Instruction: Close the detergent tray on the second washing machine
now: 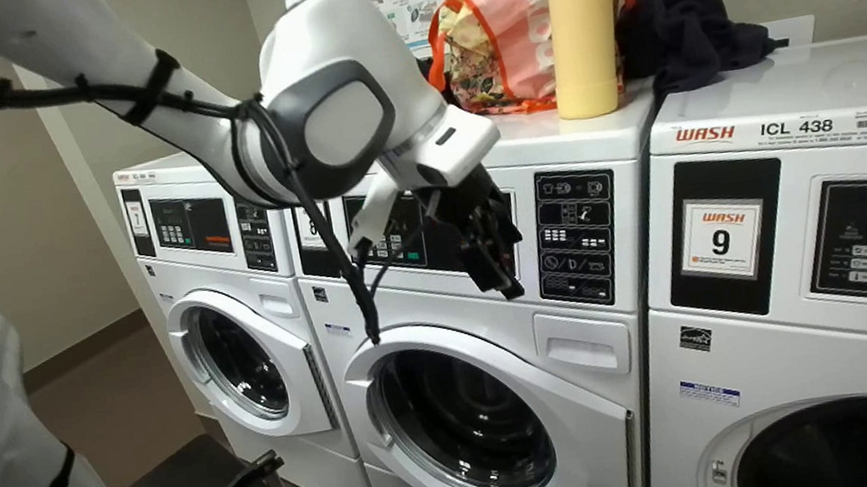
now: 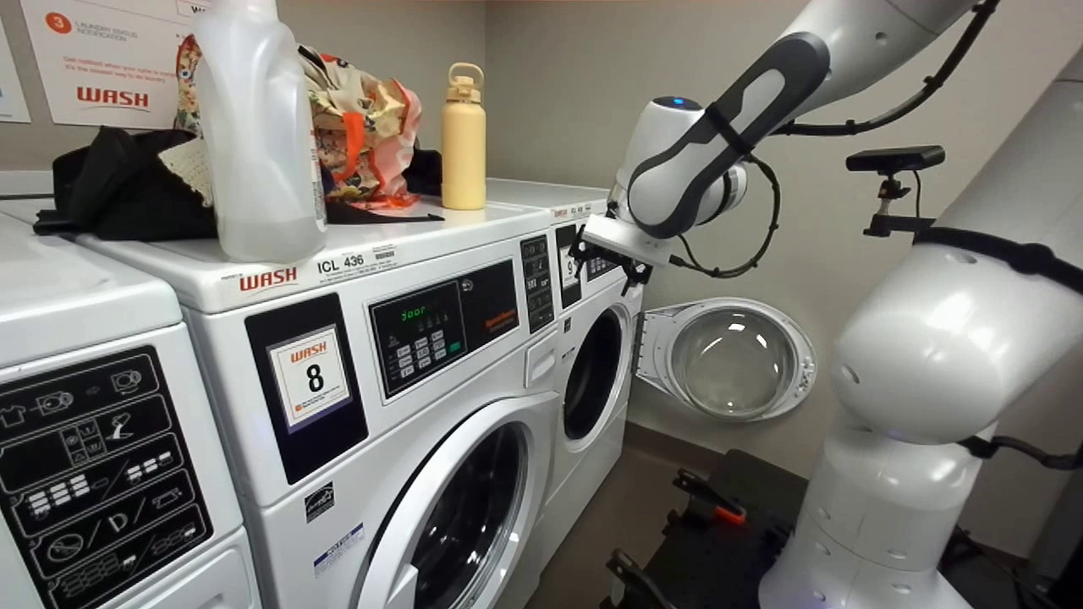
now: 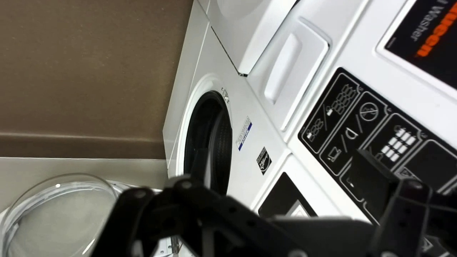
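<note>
The black 2-finger gripper (image 3: pixel 285 167) of the white robot arm (image 1: pixel 347 123) is in front of the upper part of the white front-load washing machine (image 1: pixel 506 323), which carries the number 8; its dark display (image 2: pixel 444 326) shows "door" in green. In the wrist view, the 2 fingers (image 3: pixel 373 182) stand wide apart. The small white rectangular plastic detergent tray (image 1: pixel 582 341) is in the front of this same machine, below the black instruction panel (image 1: pixel 577 237) with white symbols. Whether it is pushed in fully, I cannot tell. On top, 1 pale yellow bottle (image 1: pixel 581 32) stands upright.
</note>
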